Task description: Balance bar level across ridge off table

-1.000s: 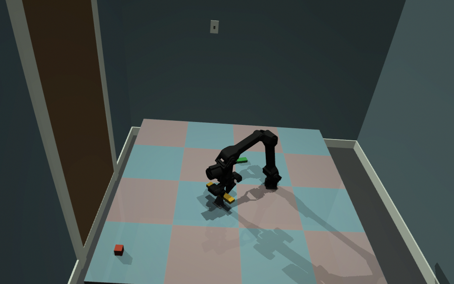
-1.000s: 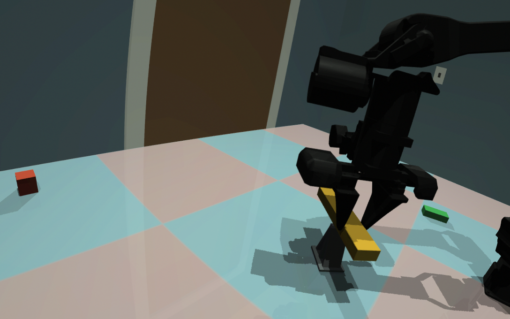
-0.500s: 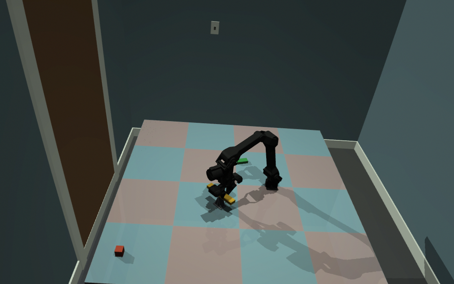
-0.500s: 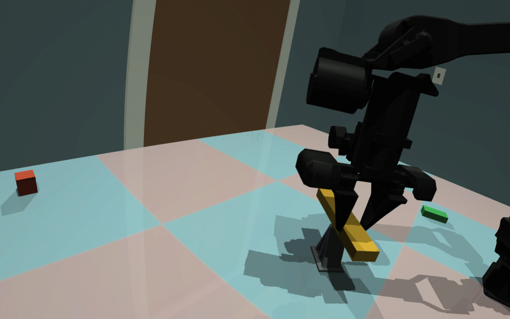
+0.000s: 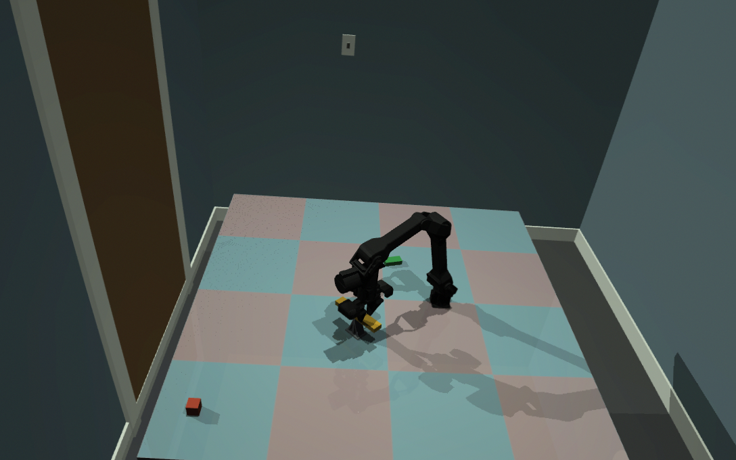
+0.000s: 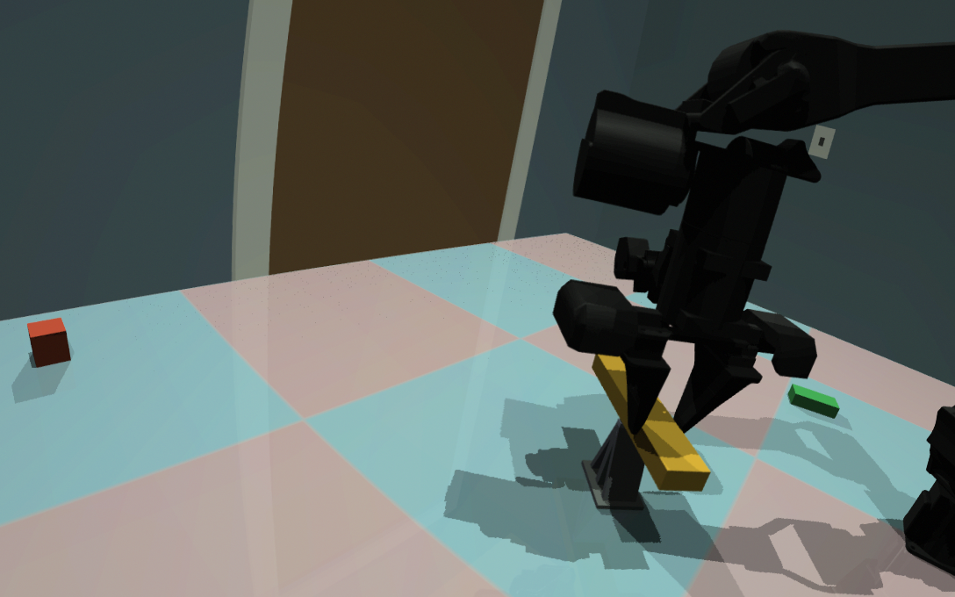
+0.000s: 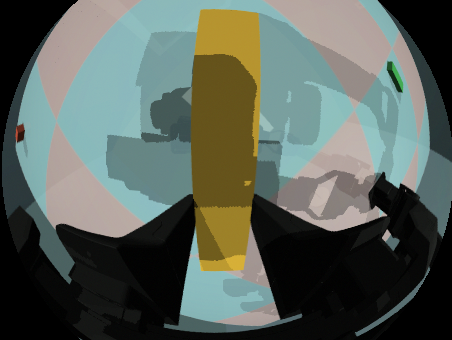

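A long, flat, yellow rectangular bar [image 6: 651, 427] is clamped across its narrow width between the jaws of the black parallel gripper [image 6: 662, 422], near its middle. The bar is held directly over the small dark wedge-shaped ridge [image 6: 613, 468] on the checkered pink-and-blue tabletop [image 6: 338, 351]. In the exterior view it appears at or just touching the crest.

The bar is judged stiff and light, with smooth faces likely to slide on a narrow crest, so a grip at the midpoint is best suited to balancing it.

Contact between bar and crest is hidden by the fingers. In the wrist view the ridge is covered by the bar [image 7: 225, 144], so centring cannot be confirmed. Whether the bar is level cannot be told either.
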Controlling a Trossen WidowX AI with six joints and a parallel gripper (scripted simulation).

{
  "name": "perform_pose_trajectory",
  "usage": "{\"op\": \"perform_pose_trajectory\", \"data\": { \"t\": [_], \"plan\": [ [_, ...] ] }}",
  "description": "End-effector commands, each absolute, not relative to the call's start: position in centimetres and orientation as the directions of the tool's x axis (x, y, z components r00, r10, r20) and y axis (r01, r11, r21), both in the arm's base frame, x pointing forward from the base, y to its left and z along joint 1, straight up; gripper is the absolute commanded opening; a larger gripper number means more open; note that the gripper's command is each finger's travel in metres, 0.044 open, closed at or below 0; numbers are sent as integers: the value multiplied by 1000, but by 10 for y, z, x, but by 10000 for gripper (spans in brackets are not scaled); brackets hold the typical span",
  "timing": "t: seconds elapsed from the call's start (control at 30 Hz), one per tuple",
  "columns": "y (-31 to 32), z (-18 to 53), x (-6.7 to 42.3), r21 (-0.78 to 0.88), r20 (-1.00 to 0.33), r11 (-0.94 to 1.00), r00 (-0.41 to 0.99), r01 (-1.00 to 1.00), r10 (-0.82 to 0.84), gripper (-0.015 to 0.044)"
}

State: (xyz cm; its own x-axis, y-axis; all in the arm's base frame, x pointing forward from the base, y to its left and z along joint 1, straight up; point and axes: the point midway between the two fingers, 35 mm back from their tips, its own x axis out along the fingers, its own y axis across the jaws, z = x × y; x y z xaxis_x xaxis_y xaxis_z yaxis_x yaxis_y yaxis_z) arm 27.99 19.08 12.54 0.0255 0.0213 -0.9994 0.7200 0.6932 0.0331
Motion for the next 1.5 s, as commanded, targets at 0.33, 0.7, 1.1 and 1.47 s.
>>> {"op": "perform_pose_trajectory", "data": {
  "t": [0.33,0.7,1.1,1.47],
  "plan": [
    [191,124,281,35,-999,693,29,720,20,0],
    [191,123,281,35,-999,693,29,720,20,0],
    [191,122,281,35,-999,693,29,720,20,0],
    [190,121,281,35,-999,693,29,720,20,0]
  ]
}}
